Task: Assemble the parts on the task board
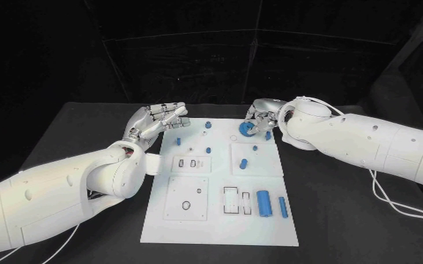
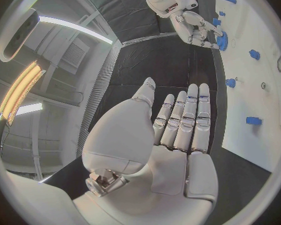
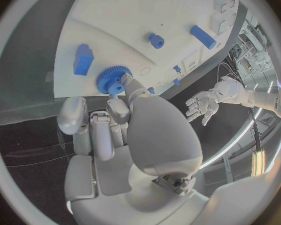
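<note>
The white task board (image 1: 220, 215) lies in the middle of the black table. A blue gear (image 1: 247, 129) sits at the board's far edge, and my right hand (image 1: 263, 115) pinches it between thumb and fingertips. The right wrist view shows the gear (image 3: 113, 81) flat against the board (image 3: 134, 15) with my fingertips (image 3: 132, 86) on its rim. My left hand (image 1: 159, 120) hovers over the board's far left corner, fingers straight and apart from everything, holding nothing. Its fingers (image 2: 184, 120) lie side by side in the left wrist view, where the right hand (image 2: 200, 27) and the gear (image 2: 222, 40) also appear.
A blue cylinder (image 1: 263, 203) and a blue bar (image 1: 283, 206) lie at the board's near right. Small blue pegs (image 1: 243, 164) stand around its middle and far part. A blue block (image 3: 83, 59) sits near the gear. Cables (image 1: 392, 200) trail on the table at the right.
</note>
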Tool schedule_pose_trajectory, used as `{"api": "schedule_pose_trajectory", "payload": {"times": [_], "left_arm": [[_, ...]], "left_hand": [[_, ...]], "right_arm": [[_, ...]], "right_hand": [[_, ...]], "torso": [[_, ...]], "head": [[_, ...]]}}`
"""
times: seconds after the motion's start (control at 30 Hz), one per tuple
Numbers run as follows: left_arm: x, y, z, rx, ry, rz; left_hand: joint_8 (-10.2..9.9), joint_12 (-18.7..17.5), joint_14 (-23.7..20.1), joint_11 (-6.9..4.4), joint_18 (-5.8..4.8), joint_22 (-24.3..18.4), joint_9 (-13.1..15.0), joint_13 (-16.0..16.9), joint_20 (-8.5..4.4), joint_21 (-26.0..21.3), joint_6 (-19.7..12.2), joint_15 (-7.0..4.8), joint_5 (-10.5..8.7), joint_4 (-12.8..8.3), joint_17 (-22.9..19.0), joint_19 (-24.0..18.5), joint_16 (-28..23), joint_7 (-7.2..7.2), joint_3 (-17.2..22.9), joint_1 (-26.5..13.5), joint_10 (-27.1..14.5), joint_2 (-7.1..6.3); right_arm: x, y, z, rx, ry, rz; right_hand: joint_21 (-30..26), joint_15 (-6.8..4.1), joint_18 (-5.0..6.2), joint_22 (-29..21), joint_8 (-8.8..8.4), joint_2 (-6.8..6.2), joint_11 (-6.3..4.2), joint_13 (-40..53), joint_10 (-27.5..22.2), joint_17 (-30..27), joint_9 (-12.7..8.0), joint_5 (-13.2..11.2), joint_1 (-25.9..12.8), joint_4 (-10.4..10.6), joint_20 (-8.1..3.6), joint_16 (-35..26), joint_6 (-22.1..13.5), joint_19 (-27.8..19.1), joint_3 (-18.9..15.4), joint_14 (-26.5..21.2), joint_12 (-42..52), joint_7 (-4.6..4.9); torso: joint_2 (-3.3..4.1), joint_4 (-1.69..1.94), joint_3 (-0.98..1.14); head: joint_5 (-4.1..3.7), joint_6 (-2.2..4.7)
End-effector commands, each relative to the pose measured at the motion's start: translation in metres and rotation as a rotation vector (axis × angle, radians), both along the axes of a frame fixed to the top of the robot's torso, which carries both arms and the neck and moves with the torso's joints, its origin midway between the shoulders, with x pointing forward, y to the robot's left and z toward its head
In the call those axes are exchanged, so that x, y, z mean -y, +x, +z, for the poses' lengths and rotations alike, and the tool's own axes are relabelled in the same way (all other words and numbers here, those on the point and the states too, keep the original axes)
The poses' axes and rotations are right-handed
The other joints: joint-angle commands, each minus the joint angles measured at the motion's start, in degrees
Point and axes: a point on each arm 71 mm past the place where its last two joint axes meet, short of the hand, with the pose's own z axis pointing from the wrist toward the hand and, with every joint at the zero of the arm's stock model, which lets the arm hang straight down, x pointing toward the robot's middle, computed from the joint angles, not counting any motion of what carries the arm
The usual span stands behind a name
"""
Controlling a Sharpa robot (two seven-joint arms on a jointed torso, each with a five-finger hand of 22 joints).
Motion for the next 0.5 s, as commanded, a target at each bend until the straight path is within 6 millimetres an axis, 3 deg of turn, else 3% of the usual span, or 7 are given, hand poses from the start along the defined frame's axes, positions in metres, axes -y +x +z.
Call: {"api": "schedule_pose_trajectory", "payload": {"times": [0.03, 0.33, 0.5], "left_arm": [[0.002, 0.0, 0.001, 0.003, -0.007, -0.014], [0.0, -0.001, 0.002, 0.004, -0.008, -0.007], [-0.001, -0.001, 0.002, 0.003, -0.012, -0.003]], "left_hand": [[-0.27, -0.36, 0.38, -0.02, 0.28, -0.05, 0.0, -0.02, -0.09, -0.38, -0.01, -0.15, 0.28, -0.45, -0.06, 0.32, -0.29, 2.38, -0.03, 0.12, -0.45, 0.16], [-0.28, -0.37, 0.39, -0.02, 0.28, -0.07, 0.0, -0.02, -0.09, -0.41, -0.02, -0.15, 0.29, -0.49, -0.06, 0.33, -0.31, 2.38, 0.01, 0.14, -0.46, 0.25], [-0.28, -0.36, 0.4, -0.02, 0.28, -0.07, 0.0, -0.02, -0.09, -0.42, -0.01, -0.15, 0.29, -0.5, -0.06, 0.34, -0.31, 2.38, 0.03, 0.14, -0.45, 0.3]], "right_arm": [[-0.002, 0.0, 0.004, 0.056, 0.014, 0.007], [-0.014, -0.012, 0.011, 0.102, 0.086, 0.038], [-0.03, -0.023, 0.018, 0.152, 0.108, 0.086]], "right_hand": [[0.4, -0.06, -0.36, 0.33, 0.96, 0.59, -0.18, 1.35, 1.05, 5.18, 0.41, 0.0, 0.68, -0.08, 0.13, 0.29, 1.89, 0.45, 1.56, 4.13, 1.32, -0.4], [0.54, -0.56, -0.38, 0.53, 1.6, 0.21, -0.77, 2.95, 2.0, 5.15, 0.64, 0.5, -0.42, -0.1, -0.3, 0.26, 4.26, 0.48, 3.66, 4.11, 2.8, -1.15], [0.58, -0.65, -0.39, 0.6, 1.48, -0.06, -0.84, 2.86, 1.9, 5.45, 0.6, 0.82, -0.69, -0.18, -0.41, 0.35, 4.39, 0.5, 4.28, 4.17, 2.6, -1.21]], "torso": [[-0.01, 0.04, -0.02], [-0.11, -0.14, -0.05], [-0.05, 0.04, -0.09]], "head": [[-0.06, 0.08], [-0.12, -0.02], [-0.33, 0.06]]}}
